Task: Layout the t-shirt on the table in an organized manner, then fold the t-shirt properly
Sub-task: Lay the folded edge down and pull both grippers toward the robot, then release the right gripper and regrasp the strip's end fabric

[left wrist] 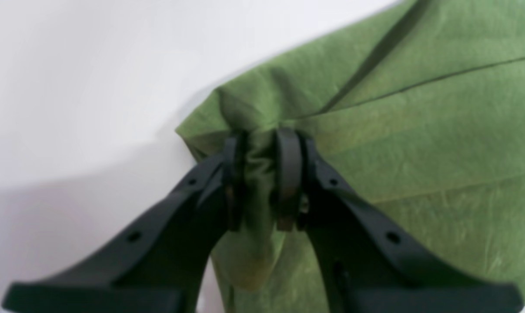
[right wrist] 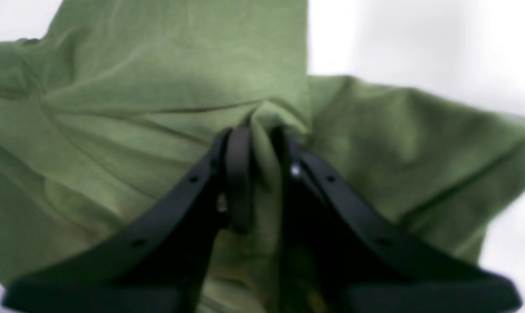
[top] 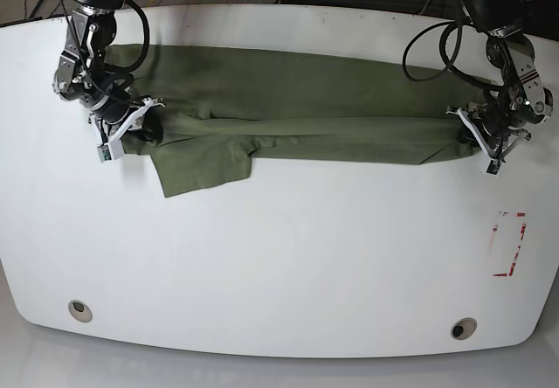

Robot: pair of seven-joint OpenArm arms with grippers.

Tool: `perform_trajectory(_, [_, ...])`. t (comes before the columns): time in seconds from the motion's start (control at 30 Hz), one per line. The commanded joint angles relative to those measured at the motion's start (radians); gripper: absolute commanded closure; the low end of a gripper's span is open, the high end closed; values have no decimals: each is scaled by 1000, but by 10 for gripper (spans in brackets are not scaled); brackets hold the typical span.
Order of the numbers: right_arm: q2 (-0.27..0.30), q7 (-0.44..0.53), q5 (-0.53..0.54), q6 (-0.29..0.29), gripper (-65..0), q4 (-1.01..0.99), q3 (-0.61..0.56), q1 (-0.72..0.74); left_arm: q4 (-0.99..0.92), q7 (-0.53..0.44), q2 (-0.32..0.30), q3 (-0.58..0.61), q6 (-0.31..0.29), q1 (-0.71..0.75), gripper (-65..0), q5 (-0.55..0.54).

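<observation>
Base view: shirt (top: 297, 117) stretched lengthwise between both arms, left fingers (top: 479, 135) and right fingers (top: 131, 126) each pinching one end.

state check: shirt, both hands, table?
t-shirt: folded lengthwise into a long band, stretched between both hands, one sleeve splayed out toward the table's front.
left hand: shut on the t-shirt's end.
right hand: shut on the other end.
table: t-shirt lying across its far half.

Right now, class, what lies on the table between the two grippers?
In the base view, the t-shirt stretches in a long folded band from the right gripper to the left gripper.
</observation>
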Motion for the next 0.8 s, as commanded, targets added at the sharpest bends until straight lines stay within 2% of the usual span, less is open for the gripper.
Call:
perform_trajectory(0.0, [18, 2, -43, -12, -171, 9, 4, 35, -3, 56, -5, 0, -1, 6, -88, 42])
perform_trajectory(0.1, [12, 2, -101, -12, -205, 11, 4, 63, -3, 56, -5, 0, -1, 6, -88, 42])
perform_trajectory(0.23, [-17, 2, -165, -4, -203, 17, 7, 95, -2, 56, -5, 0, -1, 6, -89, 42])
perform_trajectory(0.37, [-22, -7, -175, -7, -208, 68, 7, 100, 6, 58, -5, -15, -1, 7, -89, 38])
perform_trajectory(0.57, [-25, -109, -179, -9, -217, 194, 9, 104, 64, 109, -3, -89, -1, 6, -101, 38])
perform_trajectory(0.63, [-28, -133, -179, -11, -255, 229, 9, 104, 84, 130, -3, -104, -1, -3, -132, 36])
perform_trajectory(0.77, [-31, -144, -179, -12, -385, 290, 9, 106, 127, 165, -3, -129, -1, -32, -236, 36])
